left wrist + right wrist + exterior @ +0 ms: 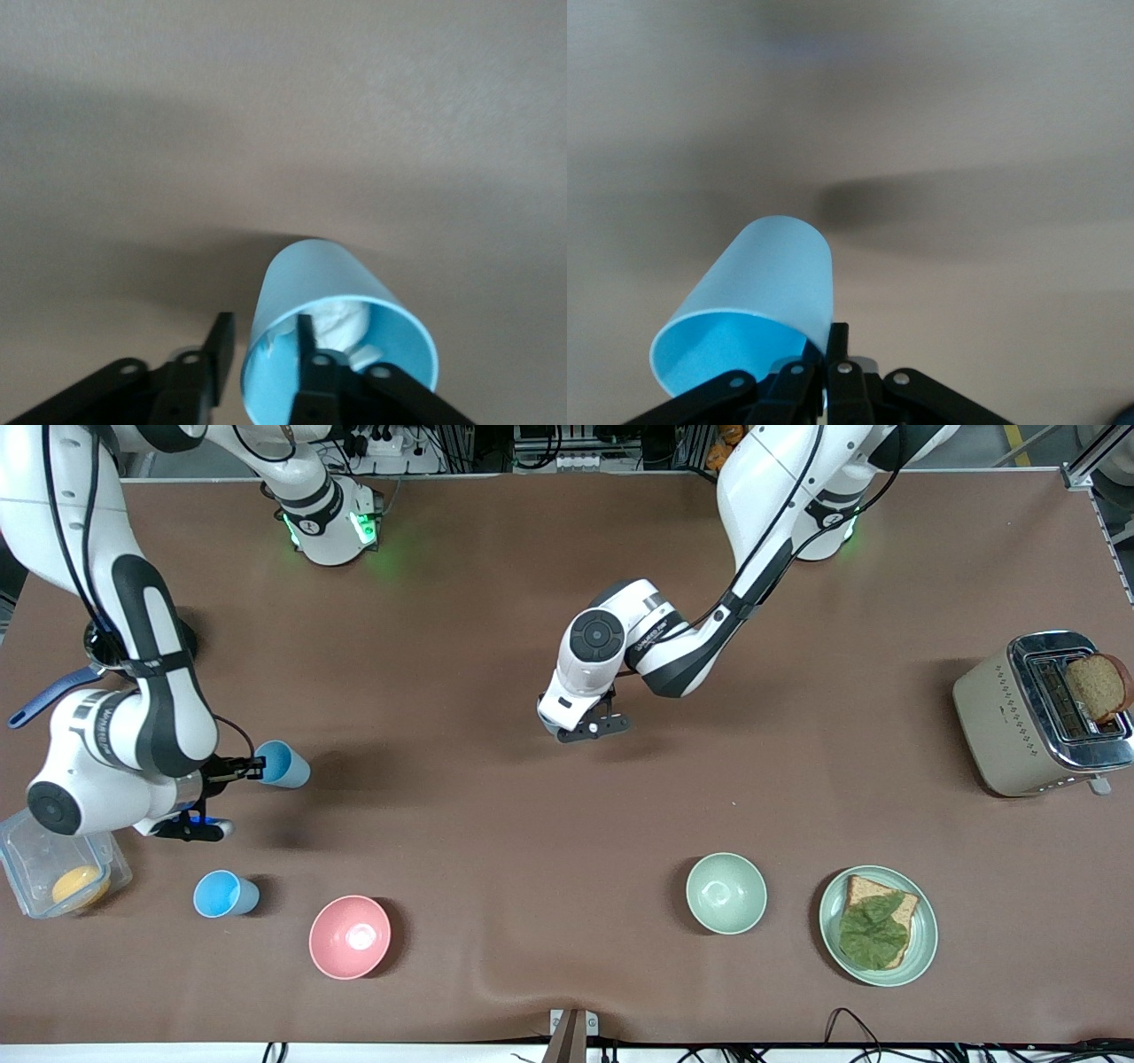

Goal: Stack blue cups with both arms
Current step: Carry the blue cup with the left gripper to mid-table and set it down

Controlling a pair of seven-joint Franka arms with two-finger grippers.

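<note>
My right gripper (254,767) is clamped on the held cup (285,764) above the tabletop (496,824). The left gripper (604,726) waits mid-tabletop and is partly open. Next I must line up over the standing cup (225,893).

A pink bowl (349,936) and a pale green bowl (726,892) sit on the brown table (496,646). Beside the green bowl, a green plate (877,926) holds bread topped with lettuce (873,930). A toaster (1036,713) holds a bread slice (1097,685), and a clear container (55,866) holds something orange.
</note>
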